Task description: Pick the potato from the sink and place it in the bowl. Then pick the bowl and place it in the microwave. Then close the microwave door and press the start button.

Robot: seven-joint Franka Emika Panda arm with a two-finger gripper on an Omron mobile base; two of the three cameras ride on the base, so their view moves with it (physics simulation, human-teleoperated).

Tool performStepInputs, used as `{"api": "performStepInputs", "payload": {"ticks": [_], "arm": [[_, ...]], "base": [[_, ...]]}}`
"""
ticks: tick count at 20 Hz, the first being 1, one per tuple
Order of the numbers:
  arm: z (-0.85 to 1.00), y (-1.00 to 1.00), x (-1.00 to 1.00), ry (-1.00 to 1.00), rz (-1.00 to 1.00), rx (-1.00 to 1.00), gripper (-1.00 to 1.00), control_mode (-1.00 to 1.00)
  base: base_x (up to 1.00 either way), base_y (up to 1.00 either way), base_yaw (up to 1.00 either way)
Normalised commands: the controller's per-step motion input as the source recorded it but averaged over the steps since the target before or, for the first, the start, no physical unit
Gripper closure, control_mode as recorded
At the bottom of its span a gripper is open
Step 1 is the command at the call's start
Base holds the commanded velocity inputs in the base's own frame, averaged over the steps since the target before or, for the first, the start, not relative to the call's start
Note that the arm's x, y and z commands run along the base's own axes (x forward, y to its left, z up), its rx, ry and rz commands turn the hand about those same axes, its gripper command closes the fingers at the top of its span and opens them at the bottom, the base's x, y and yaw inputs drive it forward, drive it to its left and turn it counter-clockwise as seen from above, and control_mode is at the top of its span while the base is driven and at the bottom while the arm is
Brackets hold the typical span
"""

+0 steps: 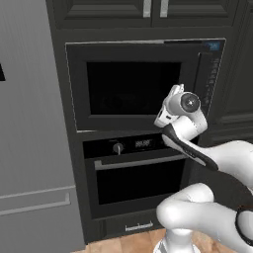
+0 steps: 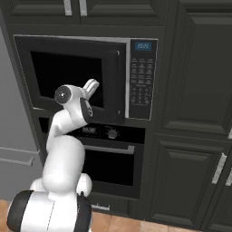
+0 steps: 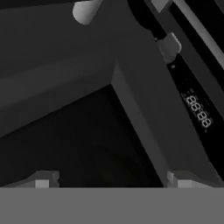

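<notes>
In front of the microwave, gripper w/ jaws wide apart, holding nothing, close to slightly ajar microwave door; oven w/ knob just below; keypad panel at right.

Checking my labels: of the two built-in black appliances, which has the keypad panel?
The upper one, the microwave: keypad panel with blue display. The oven below has a knob instead.

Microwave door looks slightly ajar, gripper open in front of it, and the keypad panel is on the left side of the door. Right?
Not quite. The keypad panel is on the right side of the microwave door, not the left; the right base view shows it clearly, with the small blue display at its top. The rest holds: the door looks slightly ajar and the gripper is open in front of it.
</notes>
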Motion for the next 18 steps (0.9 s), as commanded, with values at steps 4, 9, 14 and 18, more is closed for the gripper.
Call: {"api": "performStepInputs", "payload": {"ticks": [4, 9, 14, 18], "arm": [[0.0, 0.0, 1.0, 0.0, 0.0, -0.02, -1.0, -1.0], [0.0, 0.0, 1.0, 0.0, 0.0, -0.05, -1.0, -1.0], [0.0, 0.0, 0.62, -0.01, 0.02, -0.03, -1.0, -1.0], [0.0, 0.22, -0.79, -0.05, 0.06, 0.0, -1.0, -1.0]], "base": [[0.0, 0.0, 0.0], [0.0, 0.0, 0.0], [0.0, 0.0, 0.0], [0.0, 0.0, 0.0]]}}
